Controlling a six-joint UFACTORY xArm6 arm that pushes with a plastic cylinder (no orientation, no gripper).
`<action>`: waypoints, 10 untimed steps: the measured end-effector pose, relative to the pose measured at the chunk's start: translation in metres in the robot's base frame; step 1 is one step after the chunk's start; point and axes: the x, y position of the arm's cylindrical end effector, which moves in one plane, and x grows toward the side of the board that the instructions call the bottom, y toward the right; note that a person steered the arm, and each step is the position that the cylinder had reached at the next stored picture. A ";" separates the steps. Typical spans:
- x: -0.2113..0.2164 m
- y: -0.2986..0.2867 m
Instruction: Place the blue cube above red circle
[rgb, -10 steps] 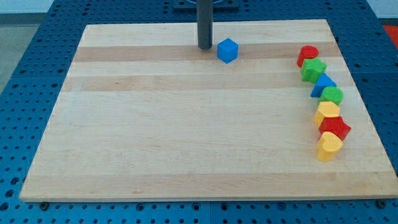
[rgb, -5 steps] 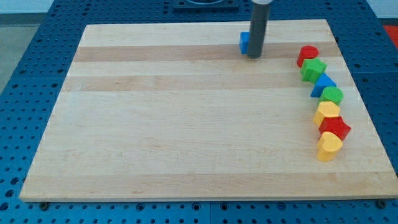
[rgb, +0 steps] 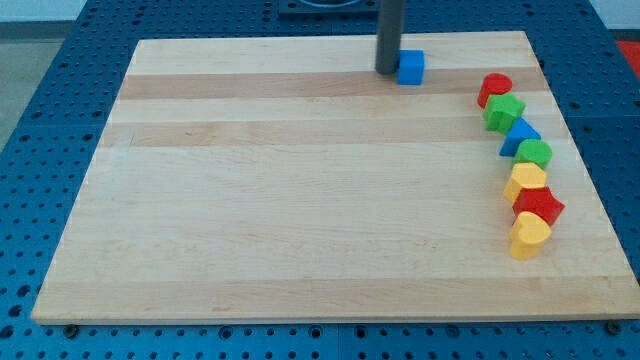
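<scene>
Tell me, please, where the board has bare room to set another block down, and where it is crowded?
The wooden board is bare across its left and middle, from my tip and the blue cube down to the view's bottom edge. The view's right is crowded: a touching chain runs from the red circle to the yellow heart.

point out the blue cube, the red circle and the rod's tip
blue cube (rgb: 411, 67), camera view, middle of its front face
red circle (rgb: 495, 87), camera view, centre of its top face
my tip (rgb: 388, 70), camera view, the rod's very end, just at the cube's left
</scene>
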 end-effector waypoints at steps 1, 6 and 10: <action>0.000 0.036; -0.047 0.098; -0.020 0.111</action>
